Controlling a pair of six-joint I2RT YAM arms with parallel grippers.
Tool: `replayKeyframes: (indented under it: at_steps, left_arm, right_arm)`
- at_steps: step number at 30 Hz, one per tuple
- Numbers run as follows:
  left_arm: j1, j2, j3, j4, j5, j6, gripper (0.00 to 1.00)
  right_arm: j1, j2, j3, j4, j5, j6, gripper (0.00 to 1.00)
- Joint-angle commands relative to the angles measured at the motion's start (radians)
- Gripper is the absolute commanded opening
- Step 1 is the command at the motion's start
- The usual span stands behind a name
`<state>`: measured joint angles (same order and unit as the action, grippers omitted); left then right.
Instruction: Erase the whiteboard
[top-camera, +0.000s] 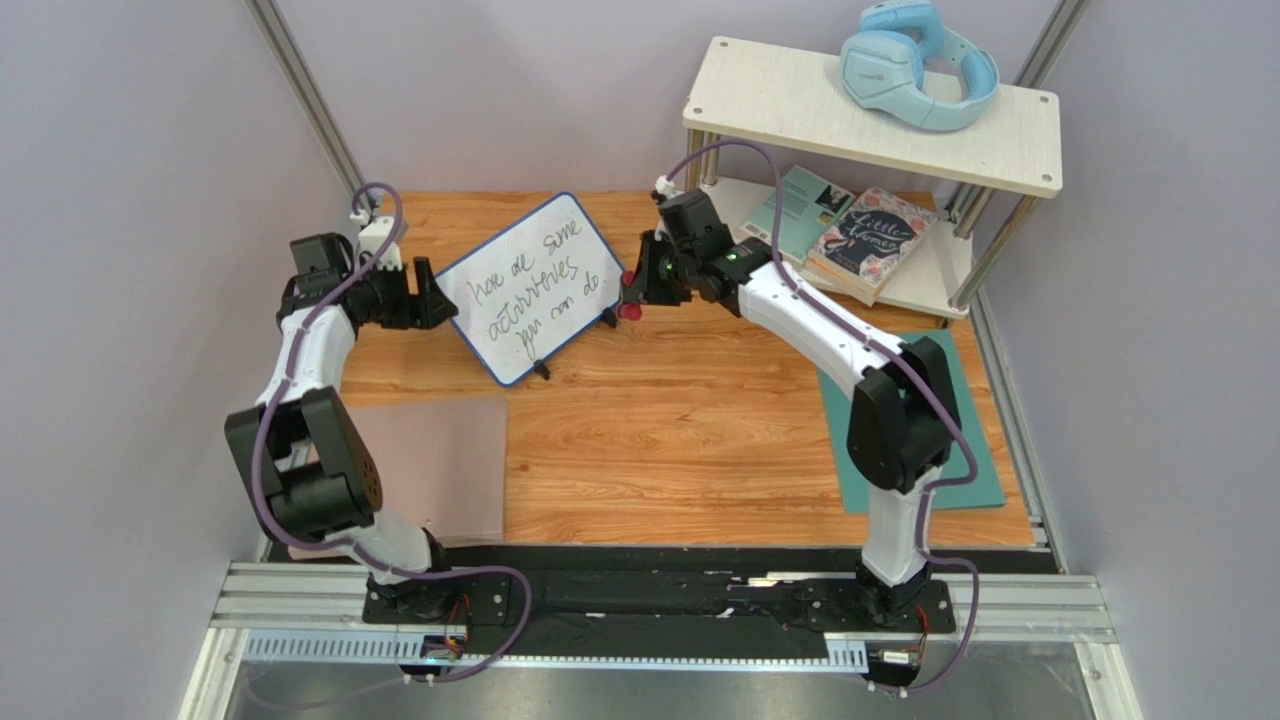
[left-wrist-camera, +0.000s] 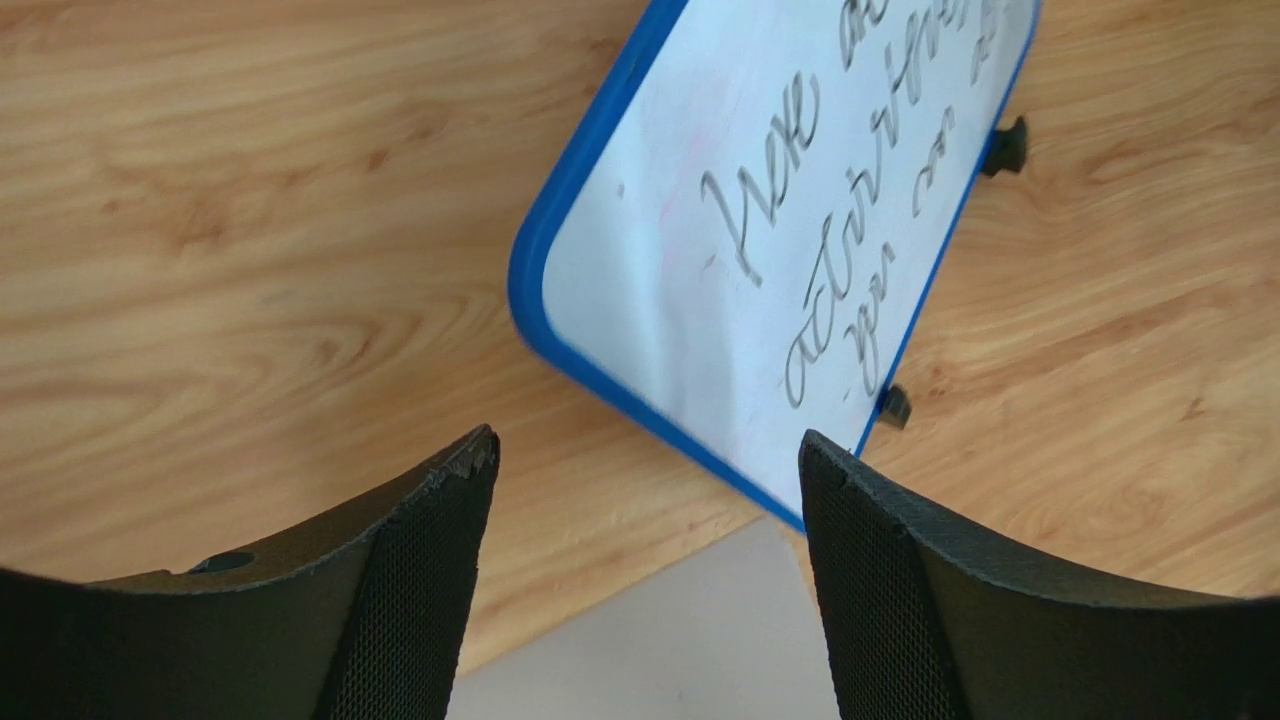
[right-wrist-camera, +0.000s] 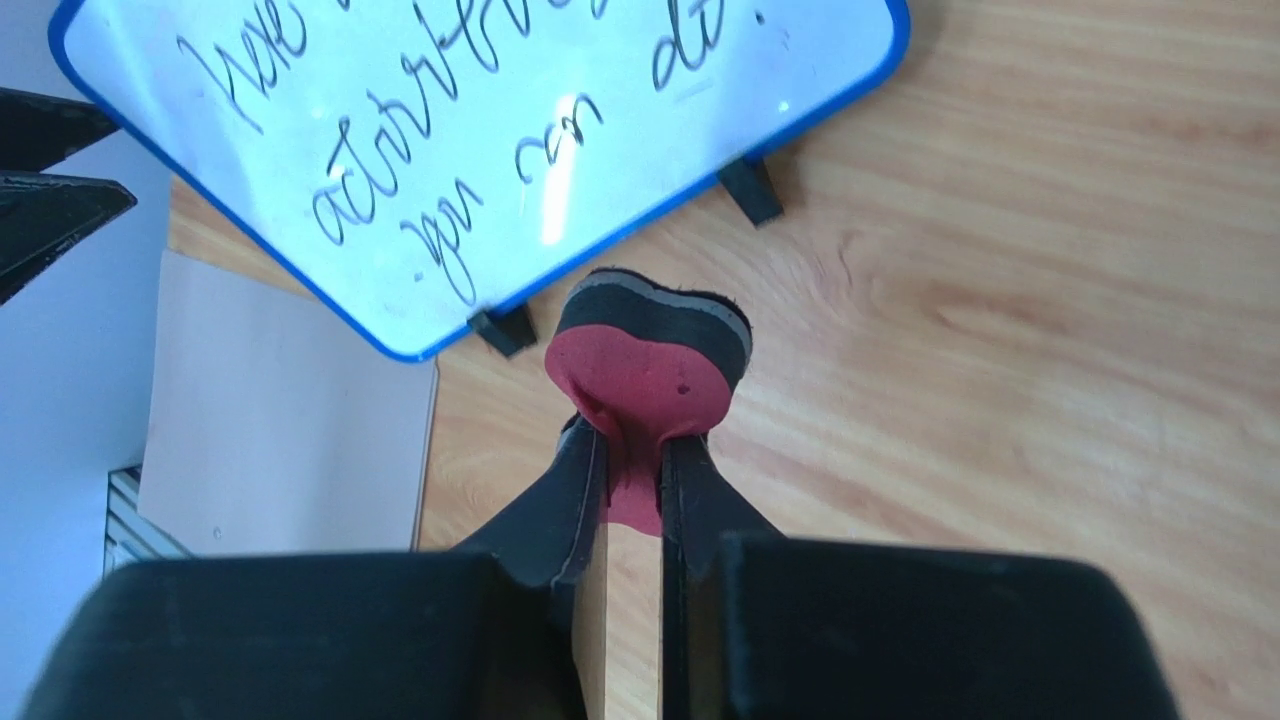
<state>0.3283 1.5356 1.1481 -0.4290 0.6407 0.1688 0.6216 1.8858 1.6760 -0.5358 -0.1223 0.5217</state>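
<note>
Hard to make out or cut off, from the left: pinkish mat (top-camera: 443, 465) partly covered by the left arm (top-camera: 308, 450). Black handwriting across the whiteboard (top-camera: 538, 285), three slanted lines, readable only in part. Top of the board cropped in both wrist views. Back of the board out of sight, only small black feet (right-wrist-camera: 504, 330) showing along its lower edge. Teal mat (top-camera: 984, 458) largely hidden under the right arm (top-camera: 894, 413). Books (top-camera: 872, 237) half tucked beneath the top board of the shelf (top-camera: 781, 105), titles too small to read. Blue headphones (top-camera: 917, 63) lying on top.

Whiteboard: propped at a tilt toward the back of the wooden counter (top-camera: 676, 435), between the two claws, writing unerased.

Left claw (top-camera: 431, 294): released, fingers (left-wrist-camera: 406, 585) spread wide, nothing between them. Just beside the board's left edge, with one tip overlapping the blue frame in the wrist view.

Right claw (top-camera: 628, 293): clenched on a red-and-black eraser (right-wrist-camera: 649, 360), pinched at its near end, pad sticking out past the fingertips. Just beside the board's lower right edge, near a foot, with a strip of wood showing between pad and frame.
</note>
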Motion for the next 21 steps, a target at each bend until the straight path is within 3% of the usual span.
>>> replayKeyframes:
  at_steps: [1, 9, 21]
  left_arm:
    - [0.009, 0.099, 0.096, 0.147, 0.232, -0.051, 0.78]
    - [0.018, 0.294, 0.222, 0.183, 0.283, -0.095, 0.74]
    - [0.026, 0.313, 0.229, 0.158, 0.381, -0.012, 0.67]
  right_arm:
    - [0.004, 0.131, 0.157, 0.049, -0.051, -0.031, 0.00]
    - [-0.013, 0.298, 0.300, 0.201, -0.134, -0.031, 0.00]
    - [-0.048, 0.435, 0.441, 0.332, -0.174, -0.043, 0.00]
